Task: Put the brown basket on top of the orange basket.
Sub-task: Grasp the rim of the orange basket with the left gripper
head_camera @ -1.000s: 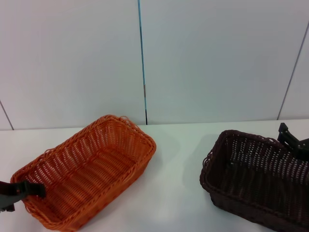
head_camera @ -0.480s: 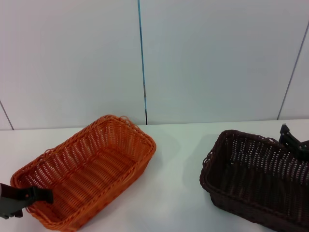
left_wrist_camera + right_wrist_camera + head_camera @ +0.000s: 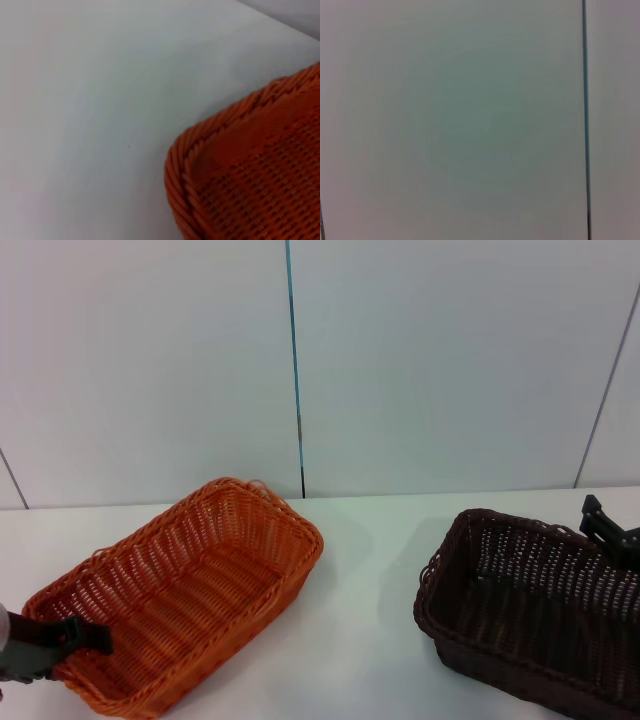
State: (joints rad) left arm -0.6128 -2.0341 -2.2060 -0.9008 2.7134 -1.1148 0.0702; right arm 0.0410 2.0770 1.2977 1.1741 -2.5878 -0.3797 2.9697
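Apart, both baskets (image 3: 185,590) (image 3: 535,615) rest on white table (image 3: 360,570).

We see two baskets on the table (image 3: 370,570), well apart: orange basket (image 3: 180,595) on the left, brown basket (image 3: 530,615) on the right. Left gripper (image 3: 60,640) at orange basket's near-left corner; right gripper (image 3: 610,530) by brown basket's far-right rim. Wall (image 3: 400,360) behind.

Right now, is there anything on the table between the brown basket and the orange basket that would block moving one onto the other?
Nothing visible does. Only bare white table lies between the brown basket and the empty orange basket.
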